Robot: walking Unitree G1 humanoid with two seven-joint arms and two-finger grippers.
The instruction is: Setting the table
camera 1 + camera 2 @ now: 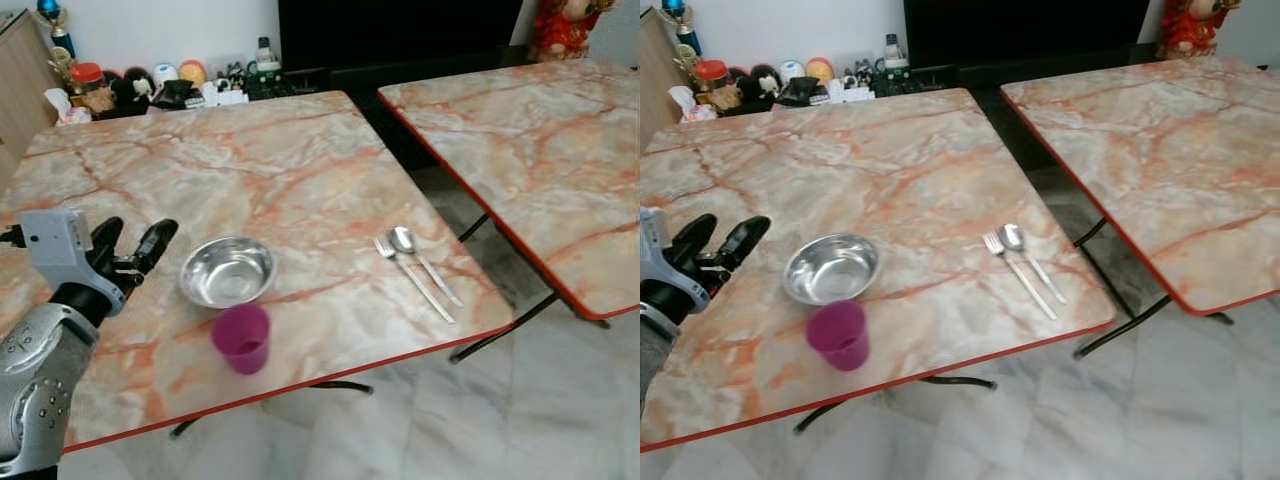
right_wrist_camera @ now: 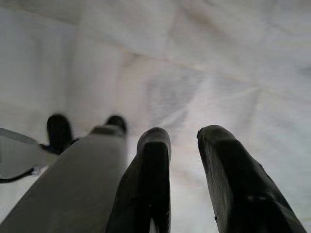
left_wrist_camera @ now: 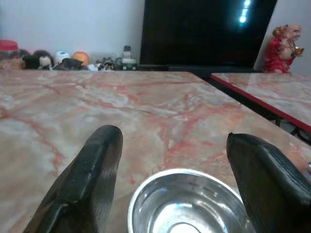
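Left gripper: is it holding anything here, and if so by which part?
Nothing is held. The left gripper is open, beside the steel bowl, not touching it. The right gripper hangs over the floor, empty.

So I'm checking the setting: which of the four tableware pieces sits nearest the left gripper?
The steel bowl, just beyond the open left gripper; cup, fork, spoon lie farther.

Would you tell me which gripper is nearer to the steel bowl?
Left. The left gripper hovers open just beside the steel bowl on the table; the right gripper hangs down over the floor, away from it.
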